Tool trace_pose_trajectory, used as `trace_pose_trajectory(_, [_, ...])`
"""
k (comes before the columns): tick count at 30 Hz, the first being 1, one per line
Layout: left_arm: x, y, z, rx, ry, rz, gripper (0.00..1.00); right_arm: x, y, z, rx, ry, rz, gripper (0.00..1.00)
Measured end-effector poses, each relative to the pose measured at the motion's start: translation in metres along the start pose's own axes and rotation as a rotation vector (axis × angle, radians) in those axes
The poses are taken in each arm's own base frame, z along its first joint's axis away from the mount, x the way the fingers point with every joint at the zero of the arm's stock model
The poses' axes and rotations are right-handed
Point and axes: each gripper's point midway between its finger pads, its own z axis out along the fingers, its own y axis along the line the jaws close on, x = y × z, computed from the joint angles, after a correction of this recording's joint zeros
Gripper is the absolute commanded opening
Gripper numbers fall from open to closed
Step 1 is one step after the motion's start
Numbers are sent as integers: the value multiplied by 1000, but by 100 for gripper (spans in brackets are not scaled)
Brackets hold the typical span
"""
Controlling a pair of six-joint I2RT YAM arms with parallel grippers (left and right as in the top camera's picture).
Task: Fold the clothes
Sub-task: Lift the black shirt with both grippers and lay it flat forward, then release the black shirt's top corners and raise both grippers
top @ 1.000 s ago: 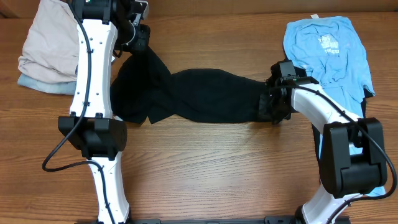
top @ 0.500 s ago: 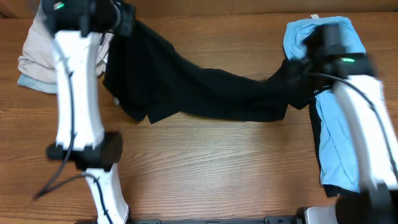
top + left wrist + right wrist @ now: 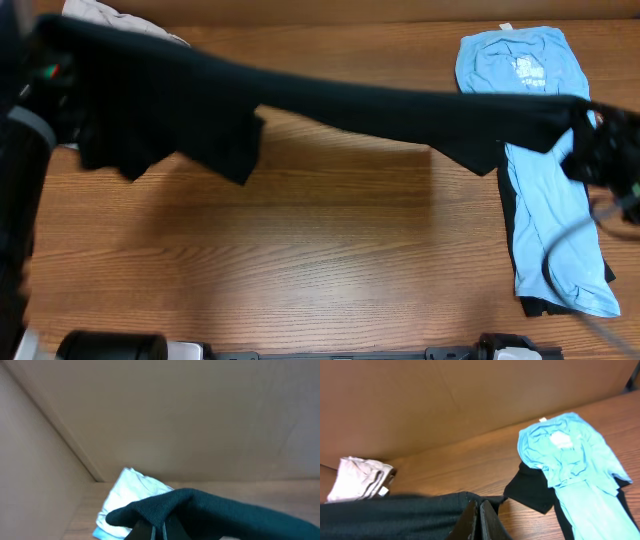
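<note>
we are holding the black garment (image 3: 350, 105) stretched in the air across the worktop (image 3: 330, 250), its left part hanging in a loose flap. our left hand (image 3: 159, 531) is clenching one end and our right hand (image 3: 479, 519) is clenching the other. the light blue t-shirt (image 3: 520, 70) is lying at the right on another black piece (image 3: 530, 491). the beige garment (image 3: 357, 480) is lying at the far left.

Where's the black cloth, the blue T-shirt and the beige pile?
black cloth (image 3: 350, 105), overhead view, middle of the stretched span.
blue T-shirt (image 3: 520, 65), overhead view, chest print.
beige pile (image 3: 357, 480), right wrist view, top layer.
</note>
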Motion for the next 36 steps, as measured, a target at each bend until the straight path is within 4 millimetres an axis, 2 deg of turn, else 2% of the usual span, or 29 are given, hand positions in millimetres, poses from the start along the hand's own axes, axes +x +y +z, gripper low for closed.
trace_pose_trajectory(5, [-6, 18, -46, -52, -76, -19, 4, 2, 6, -54, -18, -96, -14, 4])
trace_pose_trajectory(9, [-7, 29, -69, -85, -111, -30, 4, 4, 8, -77, -23, -141, -20, 4])
trace_pose_trajectory(13, [-4, 31, -69, -96, -101, -28, 4, 4, 7, -70, -14, -122, -23, 4])
trace_pose_trajectory(17, [7, 24, -39, -97, -16, -6, 4, 1, 2, -45, 12, -68, -31, 4])
trace_pose_trajectory(21, [27, 11, 20, -90, 126, 32, 4, -1, -6, -2, 41, 21, -36, 4])
trace_pose_trajectory(24, [47, -2, 74, -84, 237, 62, 4, 1, -13, 43, 66, 117, -39, 4])
trace_pose_trajectory(29, [96, -26, 174, -76, 423, 113, 4, 17, -33, 145, 103, 300, -42, 4])
trace_pose_trajectory(36, [161, -56, 295, -71, 529, 143, 4, 55, -66, 291, 123, 432, -37, 4])
